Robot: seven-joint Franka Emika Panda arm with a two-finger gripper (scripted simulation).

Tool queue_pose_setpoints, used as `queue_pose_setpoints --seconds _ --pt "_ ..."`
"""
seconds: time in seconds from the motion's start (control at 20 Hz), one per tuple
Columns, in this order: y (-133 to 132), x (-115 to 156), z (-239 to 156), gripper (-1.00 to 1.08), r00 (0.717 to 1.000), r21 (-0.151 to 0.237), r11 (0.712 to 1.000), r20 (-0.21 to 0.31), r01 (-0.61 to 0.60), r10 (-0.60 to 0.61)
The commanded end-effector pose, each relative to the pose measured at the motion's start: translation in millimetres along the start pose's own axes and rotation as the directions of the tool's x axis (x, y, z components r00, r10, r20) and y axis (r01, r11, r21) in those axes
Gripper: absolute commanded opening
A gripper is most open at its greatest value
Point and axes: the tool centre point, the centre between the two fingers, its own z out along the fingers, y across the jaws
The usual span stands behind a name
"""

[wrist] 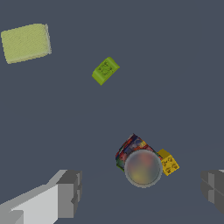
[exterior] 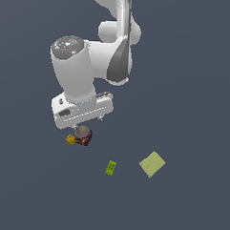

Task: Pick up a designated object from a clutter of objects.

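The designated object, a tiny yellow-orange block (exterior: 70,140) (wrist: 169,162) with dark marks, rests on the floor touching the side of a dark multicoloured box-like object. These lie with the rest of the clutter, a green oblong block (exterior: 111,168) (wrist: 105,70) and a flat pale yellow-green square (exterior: 152,164) (wrist: 26,42). My gripper (exterior: 87,123) (wrist: 140,190) hovers just above the box-like object and the yellow-orange block. It is open, its grey fingers (wrist: 68,192) wide apart, with nothing between them.
The floor is a plain dark grey-blue surface. The green block and the pale square lie apart from the box-like object, toward the exterior view's right. The arm's white wrist (exterior: 76,72) hangs over the box-like object.
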Motion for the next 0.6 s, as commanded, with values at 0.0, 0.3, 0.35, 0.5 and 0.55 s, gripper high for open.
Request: queue_pose_setpoints --seconds 0.0,0.3,0.35,0.5,0.55 --pt "9.3 -3.6 10.3 1.00 0.999 0.000 0.999 -0.002 0.048 -0.048" --pt "30.6 -13.8 34.9 1.00 0.987 -0.002 0.987 -0.004 0.159 -0.159" --pt "34.1 -15.7 39.1 1.00 0.984 -0.003 0.984 -0.005 0.177 -0.177" --pt "44.3 -21.7 51.6 1.00 0.973 -0.004 0.973 -0.006 0.232 -0.232" --pt "47.6 -23.8 55.7 1.00 0.968 -0.004 0.968 -0.006 0.250 -0.250"
